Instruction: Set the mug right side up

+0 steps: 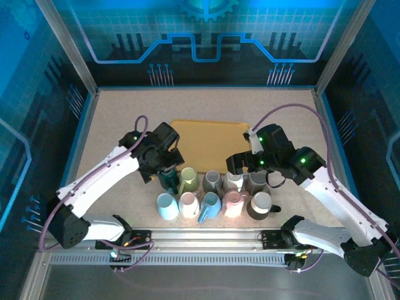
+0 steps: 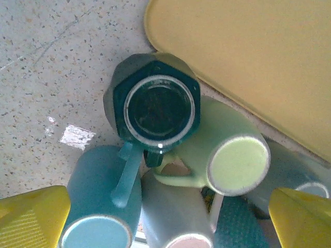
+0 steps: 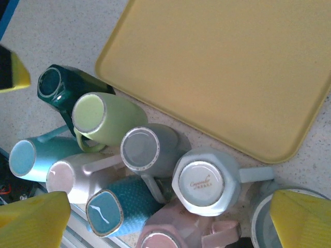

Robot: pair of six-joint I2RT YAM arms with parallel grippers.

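**Operator:** Location of the task item?

**Technician:** The dark green faceted ceramic mug stands base up, mouth down, on the speckled tabletop. It is left of centre, just beside the near left corner of the flat yellow plastic tray, at the left end of the far row of mugs.

**Operator:** Adjacent items?

**Technician:** A light green ceramic mug, also base up, sits tight against its right side. A light blue ceramic mug stands on its near side. The dark green mug's handle points toward the near edge of the tabletop, between those two.

**Operator:** Position relative to the tool?

**Technician:** The left gripper hangs directly above the mug. In the left wrist view its yellow fingertips sit at the two lower corners. The mug lies ahead of them, roughly centred, with no contact visible.

**Operator:** Jaw state?

**Technician:** The left gripper's jaws are spread wide and hold nothing. The right gripper is likewise spread and empty. It hangs above the right part of the mug cluster, well apart from the dark green mug.
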